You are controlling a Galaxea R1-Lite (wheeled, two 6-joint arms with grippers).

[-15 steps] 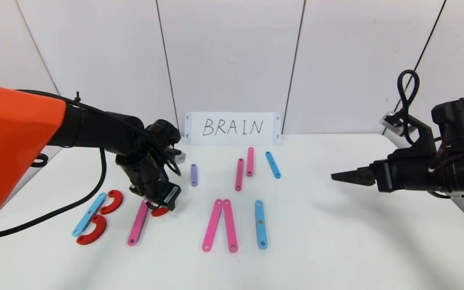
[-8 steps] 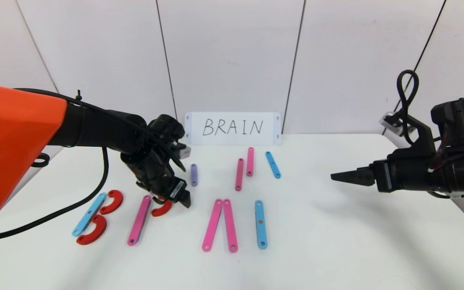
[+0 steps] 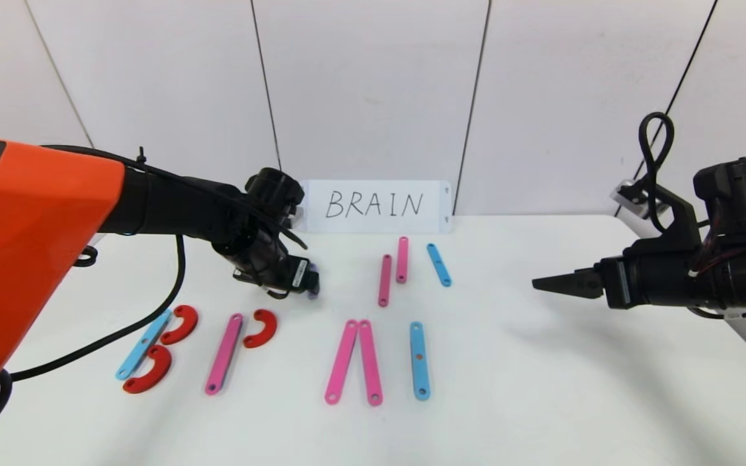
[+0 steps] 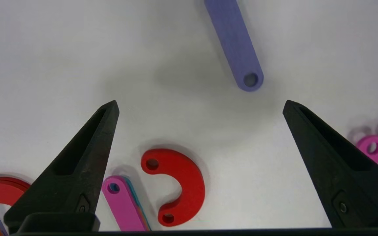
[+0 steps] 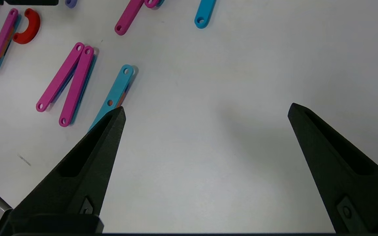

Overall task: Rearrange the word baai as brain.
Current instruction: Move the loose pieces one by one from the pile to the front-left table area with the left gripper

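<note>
The unfinished word brain lies along the front of the table. It starts with a blue strip (image 3: 143, 344) bearing two red half-rings (image 3: 180, 323). Then come a pink strip (image 3: 223, 353) with one red half-ring (image 3: 261, 327) beside its top, two pink strips (image 3: 353, 361) meeting at the top, and a blue strip (image 3: 419, 360). My left gripper (image 3: 308, 285) hovers open and empty behind that half-ring (image 4: 179, 183), over the near end of a short purple strip (image 4: 235, 46). My right gripper (image 3: 541, 283) hangs open above the table's right side, holding nothing.
A white card (image 3: 376, 206) with handwritten BRAIN leans on the back wall. Two spare pink strips (image 3: 384, 279) and a blue one (image 3: 439, 264) lie in front of it. The table's right edge runs under the right arm.
My left gripper opened, left the red half-ring lying beside the pink strip, and moved up and back right to the purple strip. The right arm stayed still.
</note>
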